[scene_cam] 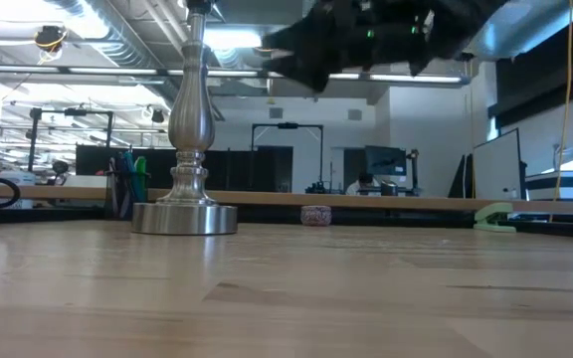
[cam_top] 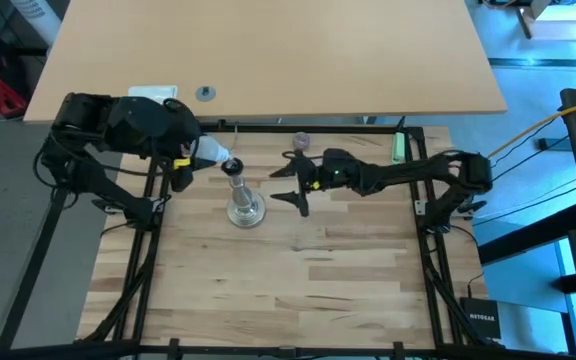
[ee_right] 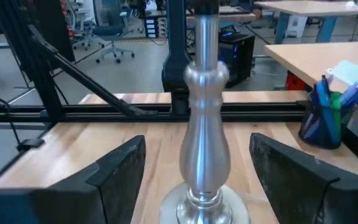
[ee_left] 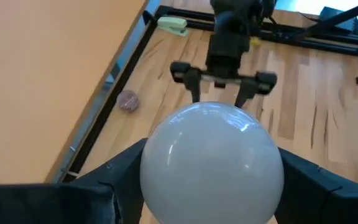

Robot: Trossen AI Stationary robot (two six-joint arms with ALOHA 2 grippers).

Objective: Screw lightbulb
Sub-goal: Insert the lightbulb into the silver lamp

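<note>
The white frosted lightbulb (cam_top: pixel 212 150) is in my left gripper (cam_top: pixel 208 153), which is shut on it just left of the stand's dark socket top (cam_top: pixel 233 167). In the left wrist view the bulb (ee_left: pixel 211 163) fills the space between the fingers and its threaded base is hidden. The silvery stand (cam_top: pixel 246 209) stands upright on its round base (scene_cam: pixel 184 218). My right gripper (cam_top: pixel 295 185) is open just right of the stand, raised above the table. In its wrist view the fingers stand on either side of the stem (ee_right: pixel 205 124) without touching it. My left gripper pinches the bulb's round glass globe between its two fingers, one finger (ee_left: pixel 122 171) on each opposite side of the globe (ee_left: pixel 160 168). The fingers come from the table's left. The bulb is lifted clear of the table, beside the socket top.
A small purplish-grey round object (cam_top: pixel 301 142) lies on the table near the far edge, behind the right gripper; it also shows in the low view (scene_cam: pixel 315 215). A green object (cam_top: pixel 399 149) lies at the far right. A black frame (cam_top: pixel 268 128) borders the wooden table.
</note>
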